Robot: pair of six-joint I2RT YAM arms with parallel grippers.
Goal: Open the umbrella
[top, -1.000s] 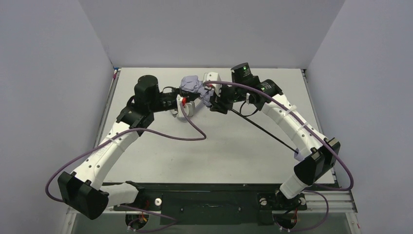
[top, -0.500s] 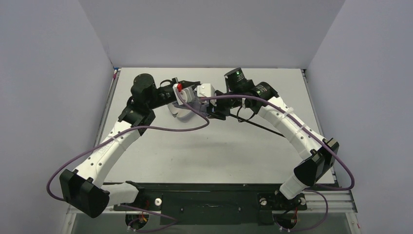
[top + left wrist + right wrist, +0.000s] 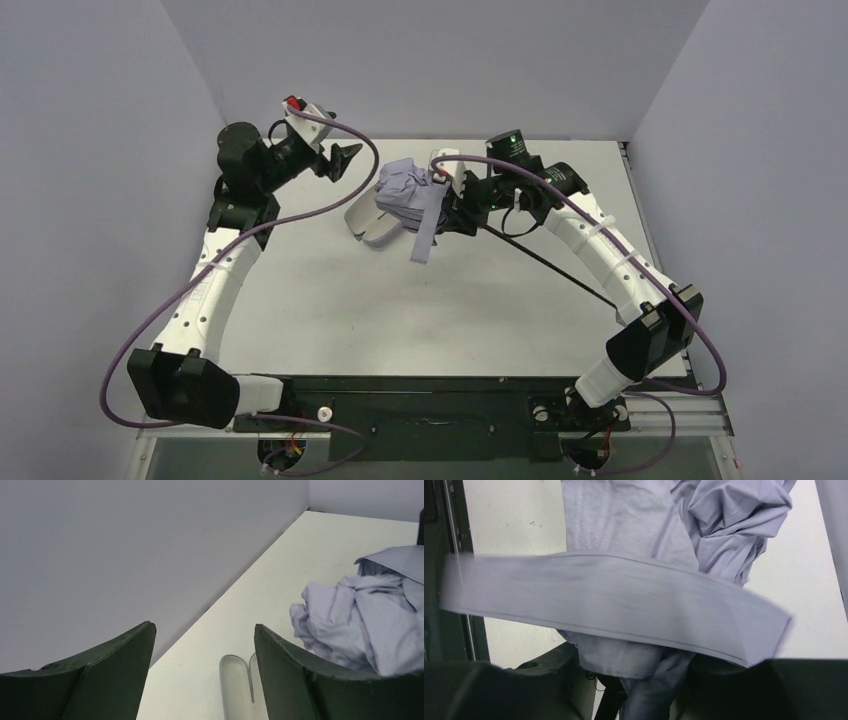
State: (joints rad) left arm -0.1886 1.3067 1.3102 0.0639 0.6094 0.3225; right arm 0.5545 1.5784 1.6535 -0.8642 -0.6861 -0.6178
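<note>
The umbrella (image 3: 405, 185) is a crumpled pale lavender bundle at the far middle of the table. Its loose strap (image 3: 424, 238) hangs down in front, and shows as a blurred band (image 3: 614, 595) in the right wrist view. A thin black shaft (image 3: 545, 265) runs from the bundle toward the near right. My right gripper (image 3: 455, 205) (image 3: 639, 680) is shut on the umbrella's gathered fabric (image 3: 724, 525). My left gripper (image 3: 345, 155) (image 3: 202, 630) is raised at the far left, open and empty, apart from the canopy (image 3: 360, 615).
The pale grey oval case (image 3: 368, 222) lies open on the table just left of the umbrella, and its rim (image 3: 235, 680) shows below my left fingers. Grey walls (image 3: 420, 60) close the table on three sides. Purple cables (image 3: 300, 215) loop off both arms.
My left gripper has opened and swung up and left, away from the umbrella. The strap now hangs loose. My right gripper has kept its hold and shifted slightly right.
</note>
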